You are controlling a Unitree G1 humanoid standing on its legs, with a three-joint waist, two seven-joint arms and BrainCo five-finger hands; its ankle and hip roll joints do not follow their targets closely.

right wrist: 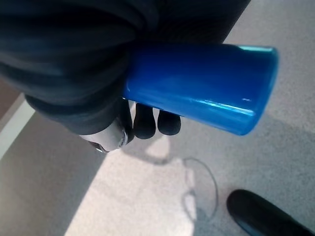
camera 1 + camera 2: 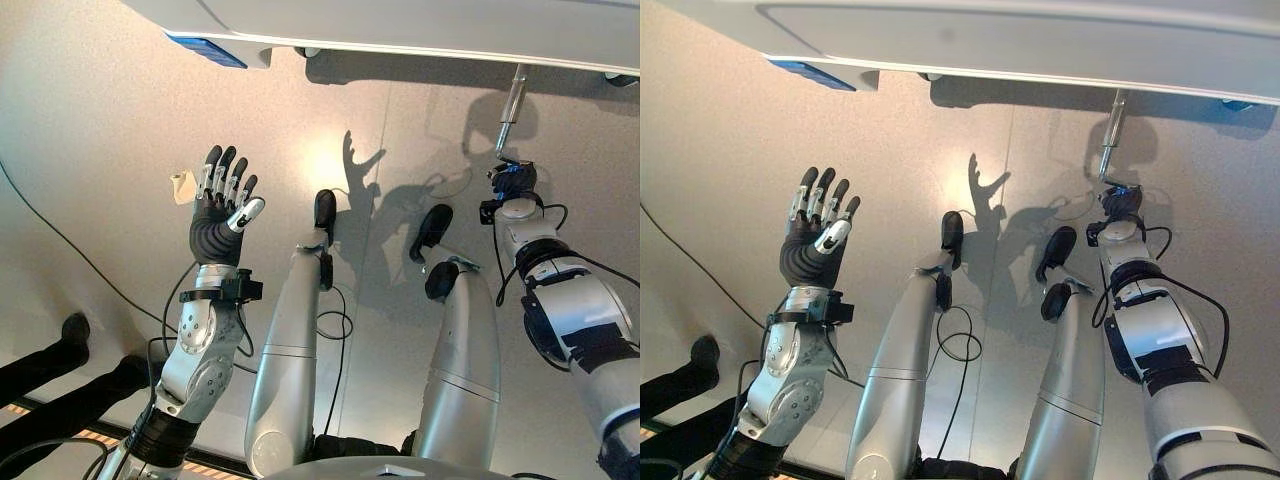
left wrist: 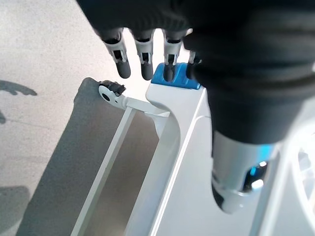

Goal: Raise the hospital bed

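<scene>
Right hand (image 2: 512,182) wrapped round the blue crank handle (image 1: 197,86) below the hospital bed (image 2: 420,25) at far right, ready for cranking. Left hand (image 2: 222,205) raised, fingers spread wide, holding nothing.

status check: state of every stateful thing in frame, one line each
left hand: open, fingers straight, raised off the floor, holding nothing
right hand: shut on the blue crank handle
blue crank handle: gripped, free end sticking out past the hand
crank rod: sticking out from under the bed, meeting the right hand
hospital bed: edge in front; height cannot be told
</scene>
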